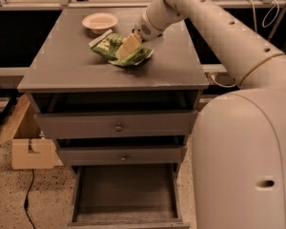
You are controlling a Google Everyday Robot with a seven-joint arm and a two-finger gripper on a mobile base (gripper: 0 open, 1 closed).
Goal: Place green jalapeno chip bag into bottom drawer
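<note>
At 6 o'clock the bottom drawer [126, 192] stands open to receive, and farther up on the tabletop [62, 66] the green jalapeno chip bag [104, 43] lies under my gripper [127, 46], angled down to grasp it, whether closed I cannot tell.

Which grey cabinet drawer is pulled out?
The lowest, deepest grey drawer, its bare floor showing. Gripper is at the green foil chip bag up top.
</note>
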